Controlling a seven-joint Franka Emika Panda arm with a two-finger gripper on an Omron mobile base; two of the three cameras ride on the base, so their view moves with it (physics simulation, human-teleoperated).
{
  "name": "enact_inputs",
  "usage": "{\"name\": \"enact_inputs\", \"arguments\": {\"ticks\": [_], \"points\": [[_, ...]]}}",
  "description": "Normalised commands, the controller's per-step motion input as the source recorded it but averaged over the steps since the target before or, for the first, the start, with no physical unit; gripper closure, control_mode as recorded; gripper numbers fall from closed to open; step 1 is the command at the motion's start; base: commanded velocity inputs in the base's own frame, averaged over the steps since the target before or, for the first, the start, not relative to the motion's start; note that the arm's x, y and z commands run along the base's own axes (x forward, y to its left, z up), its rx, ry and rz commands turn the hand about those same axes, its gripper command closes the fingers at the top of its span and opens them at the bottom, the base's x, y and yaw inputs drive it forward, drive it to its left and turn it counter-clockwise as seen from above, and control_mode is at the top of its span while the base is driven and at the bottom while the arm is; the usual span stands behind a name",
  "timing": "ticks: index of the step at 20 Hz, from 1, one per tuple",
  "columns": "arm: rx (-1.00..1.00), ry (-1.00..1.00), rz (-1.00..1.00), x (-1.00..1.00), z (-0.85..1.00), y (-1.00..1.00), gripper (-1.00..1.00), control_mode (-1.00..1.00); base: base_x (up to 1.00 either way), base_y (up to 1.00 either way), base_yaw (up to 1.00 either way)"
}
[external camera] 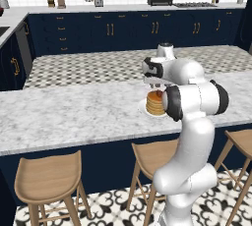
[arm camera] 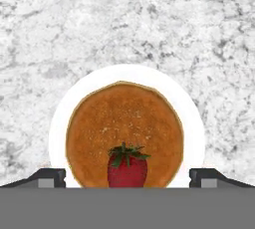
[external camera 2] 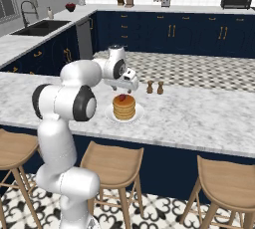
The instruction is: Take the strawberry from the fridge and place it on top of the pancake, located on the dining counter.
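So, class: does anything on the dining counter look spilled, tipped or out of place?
Nothing stands out. The strawberry sits on the pancake, near its edge, with the open gripper above it.

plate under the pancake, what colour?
White plate under the golden-brown pancake; hand view shows it best.

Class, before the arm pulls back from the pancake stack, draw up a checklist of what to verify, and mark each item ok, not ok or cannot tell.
1. The strawberry lies on the pancake: ok.
2. Gripper fingers spread wide, clear of the strawberry: ok.
3. Pancake centred on the white plate: ok.
4. Plate fully on the dining counter: ok.
5. Strawberry stable, will not roll: cannot tell.
6. The two small shakers stand apart from the plate: ok.
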Motion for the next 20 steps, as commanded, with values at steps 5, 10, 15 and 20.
{"name": "enact_inputs", "arguments": {"ticks": [5,10,15,20], "points": [[-0.01,-0.14,0.08,-0.96,0.45,0.81,-1.00,-1.00,0.00,0.00,0.00],[-0.08,-0.06,0.13,-1.00,0.37,1.00,-1.00,-1.00,0.00,0.00,0.00],[-0.07,-0.04,0.07,-1.00,0.39,0.80,-1.00,-1.00,0.00,0.00,0.00],[-0.07,0.00,0.00,-1.00,0.56,0.59,-1.00,-1.00,0.00,0.00,0.00]]}}
